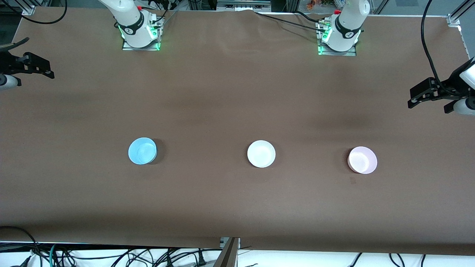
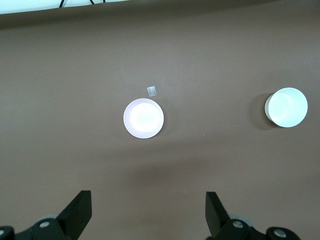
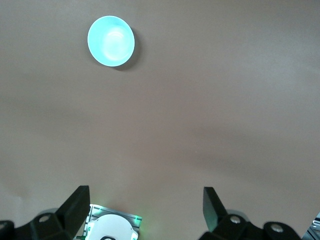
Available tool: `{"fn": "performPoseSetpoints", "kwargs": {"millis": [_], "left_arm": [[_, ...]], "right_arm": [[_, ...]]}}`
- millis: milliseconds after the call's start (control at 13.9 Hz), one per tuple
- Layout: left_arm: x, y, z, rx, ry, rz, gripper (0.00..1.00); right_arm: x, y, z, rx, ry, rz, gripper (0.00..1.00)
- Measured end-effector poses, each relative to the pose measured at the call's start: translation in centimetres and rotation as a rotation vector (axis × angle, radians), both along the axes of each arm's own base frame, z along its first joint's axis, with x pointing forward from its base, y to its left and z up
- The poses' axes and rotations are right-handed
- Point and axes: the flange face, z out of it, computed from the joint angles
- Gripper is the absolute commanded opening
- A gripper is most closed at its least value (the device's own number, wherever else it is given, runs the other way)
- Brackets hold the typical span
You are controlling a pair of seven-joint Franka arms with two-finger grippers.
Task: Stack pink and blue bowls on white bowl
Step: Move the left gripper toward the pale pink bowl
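Presently on the brown table [image 1: 237, 207]: three small round bowls, all upright, set in a row well apart from one another, none stacked.

Item one, white bowl [image 1: 261, 153]: middle of the row, alone on the cloth, nothing in it.

Item two, blue bowl [image 1: 142, 150]: toward the right arm's end of the table, level with the white one. In the right wrist view it [image 3: 111, 40] shows well clear of that arm's fingers.

Item three, pink bowl [image 1: 362, 160]: toward the left arm's end of the table, slightly nearer the front camera than the other two. In the left wrist view it [image 2: 143, 118] lies ahead of the fingers, roughly centred between them, with the white bowl [image 2: 286, 107] off to one side. A small pale scrap [image 2: 151, 90] lies on the cloth just beside the pink bowl.

Left gripper [image 1: 417, 97]: raised over the table edge at its own arm's end, well apart from the pink bowl, fingers [image 2: 77, 212] spread wide, holding nothing.

Right gripper [image 1: 39, 66]: raised over the edge at the other end, well apart from the blue bowl, fingers [image 3: 75, 205] likewise spread wide and empty. Its own arm's base [image 3: 112, 227] shows between them.
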Motion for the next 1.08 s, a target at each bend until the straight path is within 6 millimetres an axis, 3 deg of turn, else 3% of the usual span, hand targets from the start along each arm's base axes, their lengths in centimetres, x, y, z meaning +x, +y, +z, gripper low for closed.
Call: {"fn": "performPoseSetpoints", "kwargs": {"millis": [287,502,717,1076], "left_arm": [[0.4,0.0,-0.7,-0.002,0.013,-0.002,1.0],[1.4,0.6,-3.1,-0.006,0.052,0.006,1.0],[4.2,2.4,-8.6,0.002,0.089,0.027,1.0],[8.9,3.6,-21.8,0.097,0.101,-0.007,1.0]], "right_arm": [[-0.1,-0.3,0.0,-0.001,0.009,-0.006,1.0],[-0.4,-1.5,-0.1,-0.001,0.016,-0.03,1.0],[-0.4,-2.0,-0.1,-0.001,0.017,-0.039,1.0],[-0.5,-1.9,0.0,0.0,0.019,-0.038,1.0]]}}
